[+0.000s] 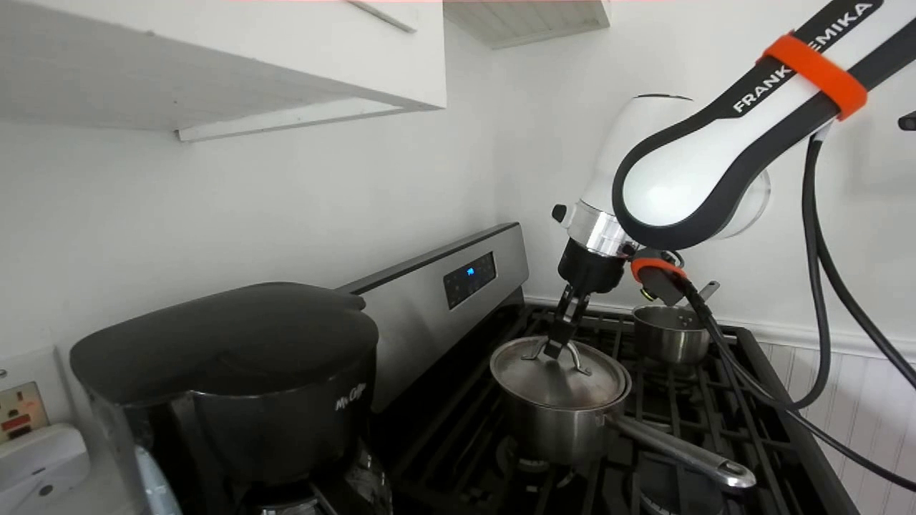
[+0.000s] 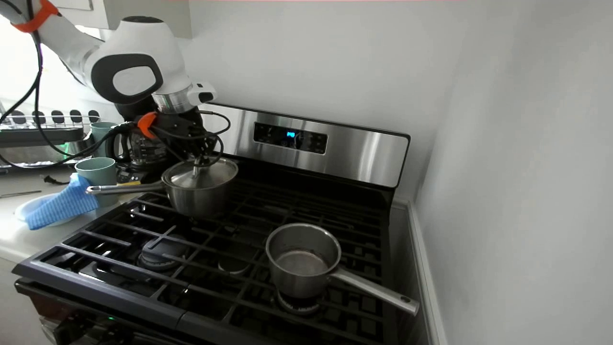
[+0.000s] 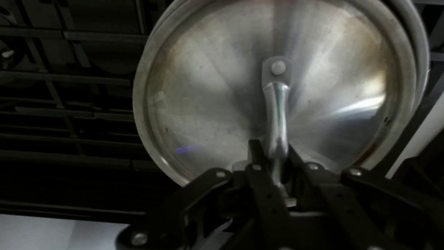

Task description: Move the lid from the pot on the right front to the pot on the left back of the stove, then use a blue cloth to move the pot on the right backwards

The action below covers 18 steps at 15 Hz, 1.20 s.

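- Wrist view: I have my gripper [image 3: 275, 149] closed to a narrow gap, its fingertips [image 3: 256, 152] clamped either side of the arched handle [image 3: 276, 97] on the metal lid [image 3: 208, 90].
- Same view: the arched handle's long axis runs nearly straight up the frame, from my fingertips to its riveted far foot.
- Same view: the metal lid sits off-centre over the covered saucepan [image 3: 421, 66], leaving a crescent of rim along the right; grate bars [image 3: 104, 37] lie bare to the left.
- In an exterior view, I see the covered saucepan on the stove [image 1: 814, 465], near the control panel [image 1: 408, 329]; its long handle [image 1: 680, 450] points to the lower right, away from that panel.
- Same view: the Mr. Coffee coffee maker [image 1: 229, 343] stands on the near side, with grates between.
- In an exterior view, the uncovered saucepan [image 2: 299, 282] stands well apart, free grates between the two; its handle points right and down, toward the side wall [image 2: 517, 167].
- Same view: the blue cloth [image 2: 67, 203] drapes over a pale dish [image 2: 23, 209], beside a teal cup [image 2: 101, 173]. The covered saucepan's handle crosses the cup in frame; I can't tell whether they touch.
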Each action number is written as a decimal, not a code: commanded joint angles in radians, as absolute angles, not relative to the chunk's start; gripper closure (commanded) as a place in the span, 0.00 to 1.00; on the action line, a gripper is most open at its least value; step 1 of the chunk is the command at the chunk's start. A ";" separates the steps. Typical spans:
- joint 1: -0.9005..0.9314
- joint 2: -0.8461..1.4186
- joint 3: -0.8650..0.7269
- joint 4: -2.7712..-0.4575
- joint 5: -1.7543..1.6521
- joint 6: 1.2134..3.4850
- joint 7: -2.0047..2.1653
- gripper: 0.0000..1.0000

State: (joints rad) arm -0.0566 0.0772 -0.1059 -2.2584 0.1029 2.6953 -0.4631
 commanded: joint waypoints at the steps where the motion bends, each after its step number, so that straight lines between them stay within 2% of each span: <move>1: -0.081 0.102 -0.082 -2.223 0.109 2.667 -0.463 0.96; 18: -0.086 0.102 -0.085 -2.205 0.089 2.587 -0.423 0.96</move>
